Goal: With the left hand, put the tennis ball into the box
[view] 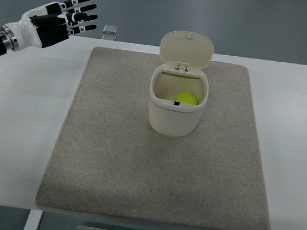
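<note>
Left hand (pixel 62 16) hovers spread and empty; tennis ball (pixel 186 98) lies inside upright box (pixel 175 114).

A white table (pixel 25 134) fills most of the frame, with a grey mat (pixel 136 173) laid across its middle. Just above the frame's centre a cream box (pixel 174 117) stands upright on the mat, its hinged lid (pixel 186 48) swung open and standing up behind the opening. Inside, toward the right and front of the box, lies 1 yellow-green ball (pixel 187 99), partly hidden by the rim. In the upper left, the left hand (pixel 59 20) hovers over the table's far edge, well apart from the box, its black-tipped fingers (pixel 83 9) spread and holding nothing. A small grey object (pixel 110 30) lies beyond the table near the fingertips; what it is cannot be told.
</note>
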